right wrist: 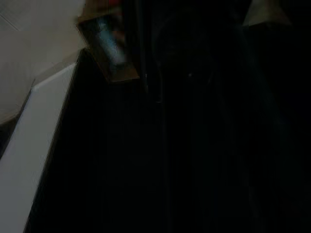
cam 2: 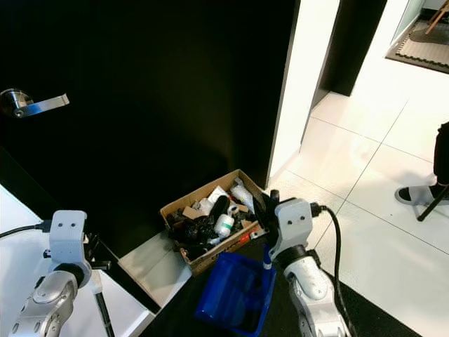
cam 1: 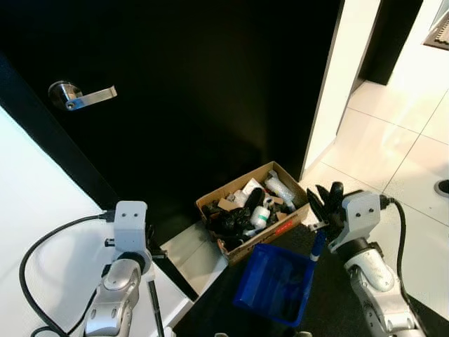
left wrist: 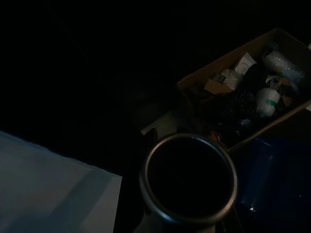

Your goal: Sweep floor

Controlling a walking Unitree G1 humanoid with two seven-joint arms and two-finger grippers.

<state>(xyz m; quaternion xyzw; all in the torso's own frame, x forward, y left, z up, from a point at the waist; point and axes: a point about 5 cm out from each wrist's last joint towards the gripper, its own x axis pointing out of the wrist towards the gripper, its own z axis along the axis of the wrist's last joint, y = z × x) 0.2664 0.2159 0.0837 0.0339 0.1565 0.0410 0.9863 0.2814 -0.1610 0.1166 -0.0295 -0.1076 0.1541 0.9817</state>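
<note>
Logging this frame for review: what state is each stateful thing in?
Cardboard box: open-topped, full of rubbish, on the floor by the door.
Blue dustpan: on the floor, touching the box's near side.
Black door: handle level.
Right gripper: at the dustpan's blue handle.
Left gripper: on a dark pole.

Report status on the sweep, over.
Right tool open at blue dustpan's handle. Left tool on thin black pole. Cardboard box of trash just beyond dustpan.

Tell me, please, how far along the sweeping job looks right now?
Collected rubbish already fills the cardboard box by the black door. The right gripper is open at the blue dustpan's handle beside the box; the left gripper holds a thin pole. Sweeping the floor seems left.
</note>
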